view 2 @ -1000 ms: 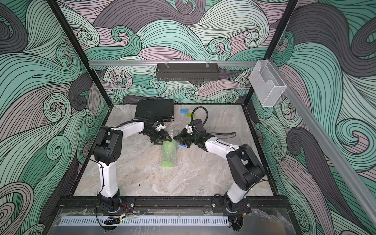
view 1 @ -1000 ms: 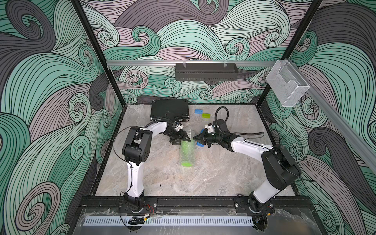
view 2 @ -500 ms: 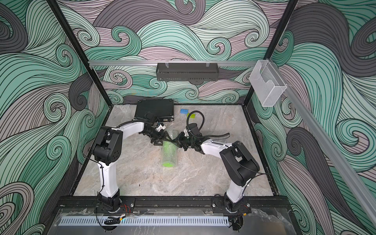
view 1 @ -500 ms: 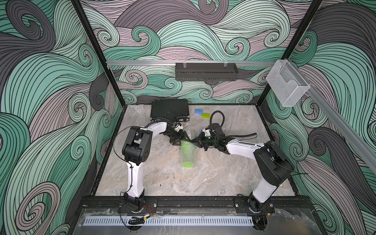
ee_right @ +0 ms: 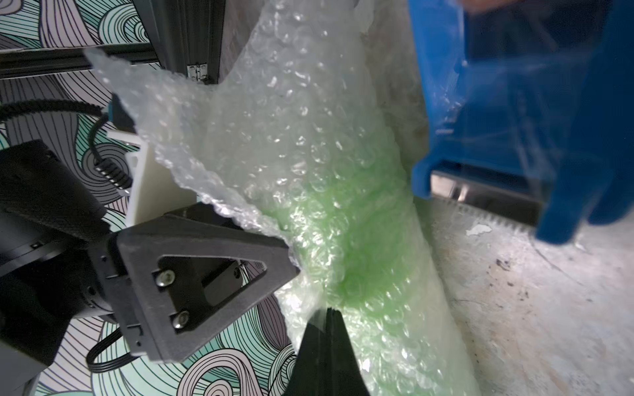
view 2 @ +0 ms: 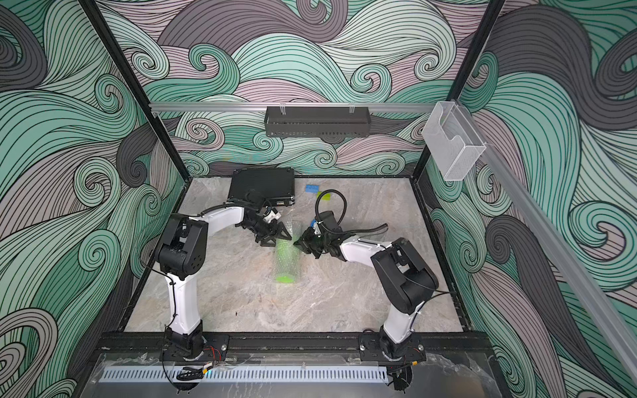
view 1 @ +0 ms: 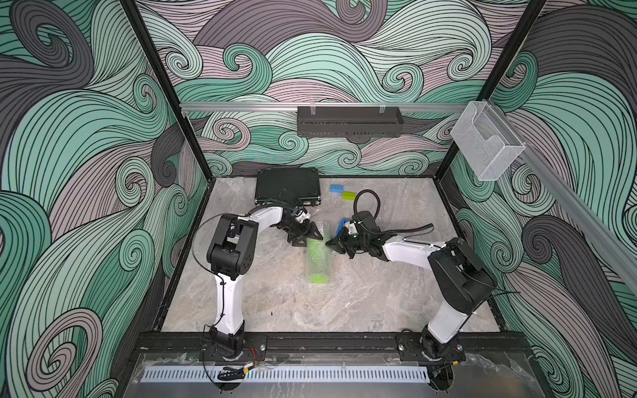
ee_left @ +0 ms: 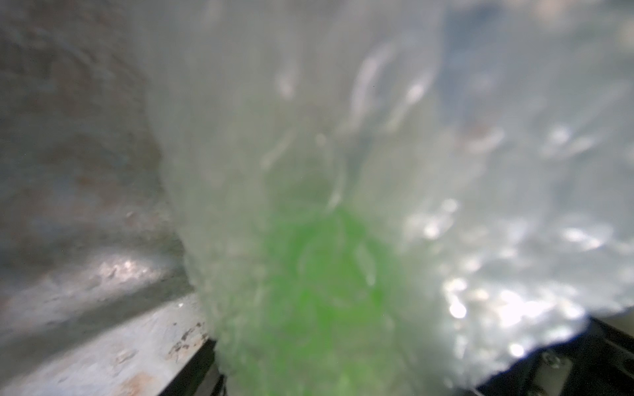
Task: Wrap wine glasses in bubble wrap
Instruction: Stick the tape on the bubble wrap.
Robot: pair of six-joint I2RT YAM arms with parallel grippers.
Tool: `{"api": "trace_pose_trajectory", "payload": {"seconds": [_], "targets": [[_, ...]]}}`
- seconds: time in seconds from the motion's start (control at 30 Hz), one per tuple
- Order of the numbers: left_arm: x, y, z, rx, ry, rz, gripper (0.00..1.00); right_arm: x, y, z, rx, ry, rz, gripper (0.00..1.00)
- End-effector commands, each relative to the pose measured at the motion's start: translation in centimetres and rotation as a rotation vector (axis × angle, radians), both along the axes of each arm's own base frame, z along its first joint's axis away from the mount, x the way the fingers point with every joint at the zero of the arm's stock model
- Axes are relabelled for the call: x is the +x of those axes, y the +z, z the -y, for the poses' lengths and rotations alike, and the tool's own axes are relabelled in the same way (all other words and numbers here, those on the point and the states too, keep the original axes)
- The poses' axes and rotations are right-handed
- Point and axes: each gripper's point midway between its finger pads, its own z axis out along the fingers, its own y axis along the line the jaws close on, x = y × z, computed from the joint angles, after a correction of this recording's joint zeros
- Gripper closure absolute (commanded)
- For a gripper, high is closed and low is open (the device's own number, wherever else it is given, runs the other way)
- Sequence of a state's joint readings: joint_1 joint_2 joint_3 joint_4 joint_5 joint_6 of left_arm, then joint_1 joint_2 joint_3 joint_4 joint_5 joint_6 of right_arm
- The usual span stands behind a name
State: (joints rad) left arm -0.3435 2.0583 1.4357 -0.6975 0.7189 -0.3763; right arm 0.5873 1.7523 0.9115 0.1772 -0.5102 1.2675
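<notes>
Left gripper (view 1: 309,238) straddles the bubble wrap (view 1: 319,260) — right gripper (view 1: 330,242), closed, touches it.

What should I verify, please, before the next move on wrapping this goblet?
1. Goblet rolled inside bubble wrap: ok.
2. Wrap's near end closed: not ok, bright green shows.
3. Left claw gripping the wrap's far end: cannot tell; jaws stand apart around it.
4. Right claw shut, tips against the wrap: ok.
5. Wrap's loose flap secured: not ok.
6. Blue tape dispenser close by: ok.
</notes>
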Motion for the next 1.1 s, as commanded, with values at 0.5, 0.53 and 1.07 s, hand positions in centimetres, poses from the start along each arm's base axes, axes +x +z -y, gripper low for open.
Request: {"api": "trace_pose_trajectory", "payload": {"seconds": [0.5, 0.53, 1.07], "targets": [[-3.0, -4.4, -2.0, 0.173, -0.008, -0.135, 0.32, -1.4, -1.2, 0.8, -0.135, 0.100, -0.008, 0.83], [-3.0, -4.3, -2.0, 0.171, -0.008, -0.130, 0.32, -1.3, -0.6, 1.3, -0.145, 0.102, 0.007, 0.82], [-3.2, -4.1, -2.4, 0.179, -0.011, -0.118, 0.32, -1.0, 4.9, 1.9, -0.176, 0.361, 0.186, 0.94]]}}
